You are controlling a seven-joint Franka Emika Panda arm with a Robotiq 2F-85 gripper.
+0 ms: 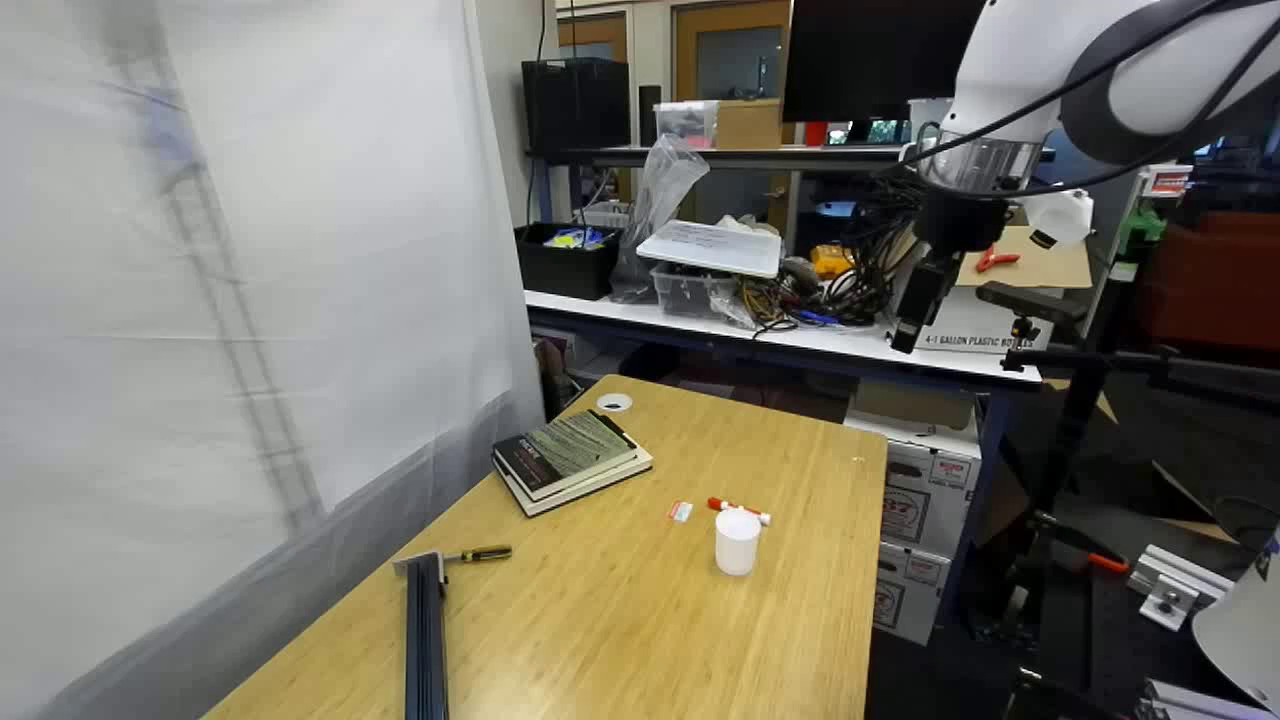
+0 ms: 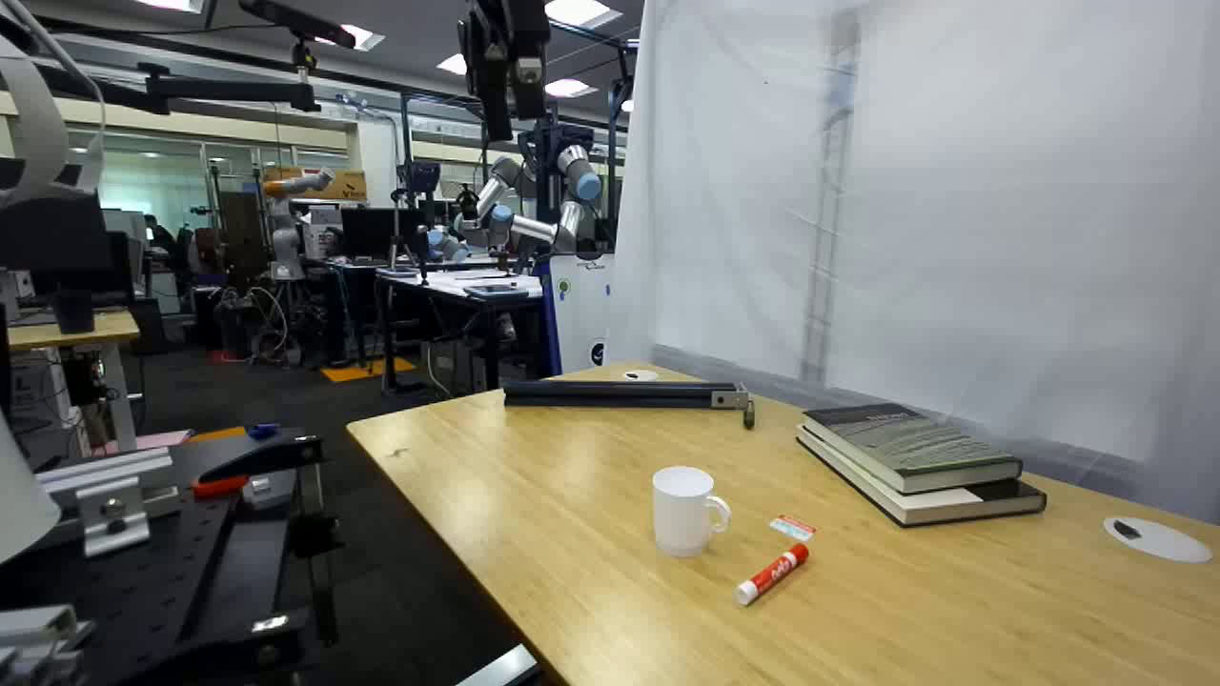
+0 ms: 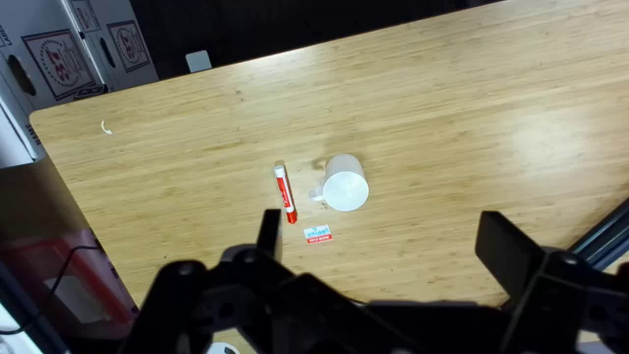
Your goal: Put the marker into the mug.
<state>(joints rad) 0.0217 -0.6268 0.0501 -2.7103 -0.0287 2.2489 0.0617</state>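
Observation:
The marker, white and red with a red end, lies flat on the table in both exterior views (image 1: 719, 504) (image 2: 774, 574) and in the wrist view (image 3: 285, 192). The white mug (image 2: 681, 516) stands upright beside it, apart from it, its handle on the marker's side; it also shows in an exterior view (image 1: 737, 545) and in the wrist view (image 3: 346, 189). Its inside looks empty in the wrist view. My gripper (image 3: 381, 214) is open with nothing between its fingers. It hangs high above the table in both exterior views (image 1: 908, 335) (image 2: 513, 119).
A small red-and-white label (image 3: 318, 234) lies near the marker. Two stacked books (image 1: 568, 455) lie along the curtain side of the wooden table (image 1: 640, 620). A dark metal rail (image 2: 620, 393) and a screwdriver (image 1: 485, 553) lie at one end. A white curtain (image 2: 915, 238) hangs beside the table.

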